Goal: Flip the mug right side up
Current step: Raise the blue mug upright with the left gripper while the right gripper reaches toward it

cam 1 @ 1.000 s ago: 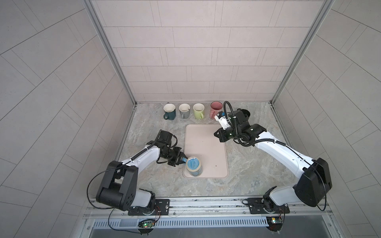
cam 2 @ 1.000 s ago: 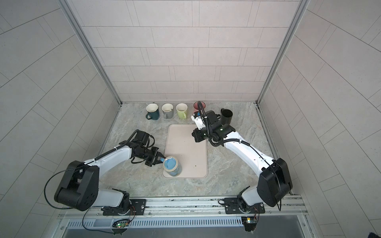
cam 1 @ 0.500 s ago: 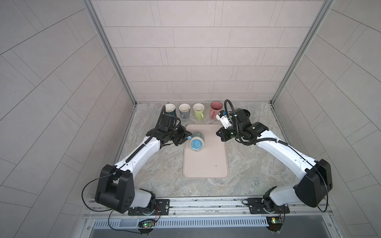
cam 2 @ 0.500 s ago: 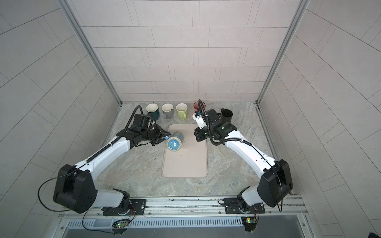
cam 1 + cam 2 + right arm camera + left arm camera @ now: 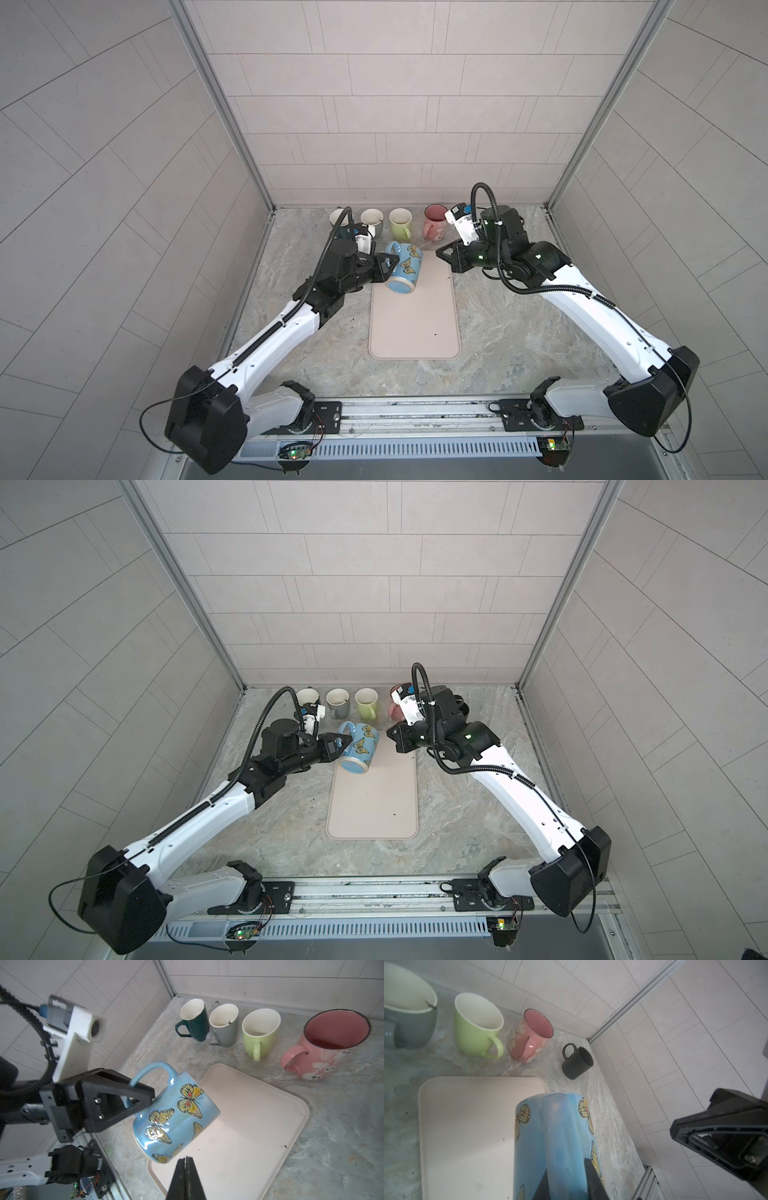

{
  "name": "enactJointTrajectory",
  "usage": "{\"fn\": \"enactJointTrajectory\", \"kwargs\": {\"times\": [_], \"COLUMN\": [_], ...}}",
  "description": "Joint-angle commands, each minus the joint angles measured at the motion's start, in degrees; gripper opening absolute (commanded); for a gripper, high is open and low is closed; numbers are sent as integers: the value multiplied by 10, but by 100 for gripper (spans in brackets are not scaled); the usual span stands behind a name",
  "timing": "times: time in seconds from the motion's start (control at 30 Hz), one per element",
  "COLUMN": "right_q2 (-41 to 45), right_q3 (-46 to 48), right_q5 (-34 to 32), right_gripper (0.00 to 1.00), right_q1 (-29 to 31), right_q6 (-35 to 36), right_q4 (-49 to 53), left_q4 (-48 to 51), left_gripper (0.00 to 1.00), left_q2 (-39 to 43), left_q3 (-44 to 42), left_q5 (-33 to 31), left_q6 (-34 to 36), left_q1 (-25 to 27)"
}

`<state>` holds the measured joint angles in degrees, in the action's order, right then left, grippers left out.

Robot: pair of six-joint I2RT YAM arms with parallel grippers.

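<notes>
mat (image 5: 415, 328): nearest you, lower centre of a top view; bare except for a few dark specks.
left gripper (image 5: 385, 266): left of centre in both top views, clenched on the handle (image 5: 153, 1068) of the mug. In the right wrist view you see it pinching through the loop.
blue butterfly mug (image 5: 404, 268): over the mat's upper-left corner, tipped well over, neither mouth-up nor mouth-down. You can't tell whether its lower edge touches the mat.
long axis: runs near to far in a top view, at a lean. The flat closed end faces the bottom of the frame, so the mouth likely points at the back wall (image 5: 395, 124).
mug vs gripper: the mug sits just right of the left gripper, handle side toward it.
right gripper (image 5: 441, 254): right of the mug and apart from it, jaws pressed together, holding nothing.
nearer arm: the left, which has the handle. You'd judge the wrist roll is its job: mouth up, base down.
risk: a handle-only pinch, so the mug could swing.
far row: upper centre, dark green mug (image 5: 195, 1022), grey mug (image 5: 224, 1026), green mug (image 5: 259, 1032), pink mug (image 5: 324, 1047), all mouth-up. The black mug (image 5: 577, 1062) stands beyond the pink one.
</notes>
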<state>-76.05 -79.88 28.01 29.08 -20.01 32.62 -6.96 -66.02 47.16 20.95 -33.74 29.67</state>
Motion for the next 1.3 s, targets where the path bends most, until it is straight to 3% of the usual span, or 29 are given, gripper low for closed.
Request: {"fn": "enactJointTrajectory", "kwargs": {"times": [0.0,0.13,0.4,0.67,1.27], "right_q2": [1,-12,-34,-48,-69], "right_q3": [-14,-16,31,38,46], "right_q5": [61,104,188,207,202], "right_gripper": [5,8,13,29,34], "right_q1": [-3,-3,-2,0,5], "right_q6": [-65,-124,-282,-339,-350], "right_q4": [-26,-66,-242,-315,-305], "left_q4": [-232,-274,-371,-447,-517], "left_gripper": [0,0,0,0,0], "left_q2": [36,33,22,-13,-29], "left_q3": [-41,-49,-70,-82,-95], "left_q5": [-61,-76,-129,-154,-219], "left_q6": [86,116,181,215,252], "left_q1": [11,14,45,83,109]}}
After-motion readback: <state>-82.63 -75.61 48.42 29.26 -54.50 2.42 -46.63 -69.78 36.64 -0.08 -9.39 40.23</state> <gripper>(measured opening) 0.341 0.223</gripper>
